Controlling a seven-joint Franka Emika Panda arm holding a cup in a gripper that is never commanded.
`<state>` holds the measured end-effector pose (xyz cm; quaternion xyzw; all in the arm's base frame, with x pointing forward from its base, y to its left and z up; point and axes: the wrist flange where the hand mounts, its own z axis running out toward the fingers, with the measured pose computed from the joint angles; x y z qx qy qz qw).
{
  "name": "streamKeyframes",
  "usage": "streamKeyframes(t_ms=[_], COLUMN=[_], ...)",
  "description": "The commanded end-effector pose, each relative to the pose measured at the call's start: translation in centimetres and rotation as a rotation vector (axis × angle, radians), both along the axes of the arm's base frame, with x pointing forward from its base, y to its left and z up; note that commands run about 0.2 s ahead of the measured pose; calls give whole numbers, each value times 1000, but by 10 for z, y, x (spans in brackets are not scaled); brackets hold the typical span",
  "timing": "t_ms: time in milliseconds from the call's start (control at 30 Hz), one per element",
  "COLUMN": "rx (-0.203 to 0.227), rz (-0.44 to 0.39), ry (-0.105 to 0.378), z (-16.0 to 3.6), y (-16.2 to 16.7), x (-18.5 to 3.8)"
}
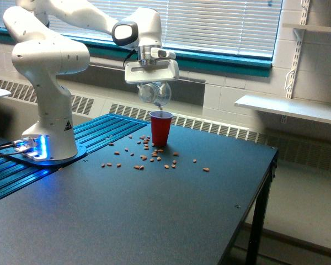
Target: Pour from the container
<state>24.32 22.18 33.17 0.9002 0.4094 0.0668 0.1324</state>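
The container [154, 93], a clear plastic cup, hangs tipped on its side just above the red cup [160, 128], its rim turned down toward the red cup's mouth. My gripper [153, 83] is shut on the container, directly over the red cup. A few small brown pieces show between the container's rim and the red cup's mouth. The red cup stands upright on the dark table [154, 210]. Whether anything is left inside the container is too small to tell.
Several small brown pieces [146, 157] lie scattered on the table around the red cup's base. The arm's white base [49, 127] stands at the exterior view's left on a blue-lit plate. The table's edge [265, 182] drops off at the exterior view's right.
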Motion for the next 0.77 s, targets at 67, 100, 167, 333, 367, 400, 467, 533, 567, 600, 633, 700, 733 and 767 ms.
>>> streamKeyframes(t_ms=[67,100,167,333,367,400,467,533,567,600,633,700,733,767], rx=[-24,-28,-37,-52,-51,-51,-50,-46,-41,-36,-29,-19,-19,-19], rz=[24,26,28,38,39,40,41,43,43,45,41,29,29,29], ry=[6,6,5,7,8,10,11,13,15,17,17,21,21,21], z=[2,3,4,8,8,8,9,9,8,7,6,4,4,4], y=[4,3,4,4,4,4,4,4,3,3,2,1,1,1], x=[-2,-2,-3,-4,-4,-5,-6,-6,-7,-7,-7,-10,-10,-11])
